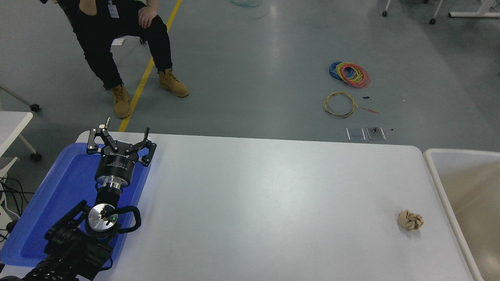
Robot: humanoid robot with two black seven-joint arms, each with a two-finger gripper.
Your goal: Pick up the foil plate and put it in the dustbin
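Head view: no foil plate shows on the white table (265,203) or in the visible part of the dustbin (433,171) at its right end; likely binned already; left gripper (119,136) spread open over the blue tray (58,195); right arm unseen.

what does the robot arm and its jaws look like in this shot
Only the left arm shows. It is black, with a cylindrical black wrist bearing small white lettering, a silver metal ring below it, and a round silver cap with a tiny green light. A black cable loops beside the cap. The left gripper has black linked fingers with silver pins.
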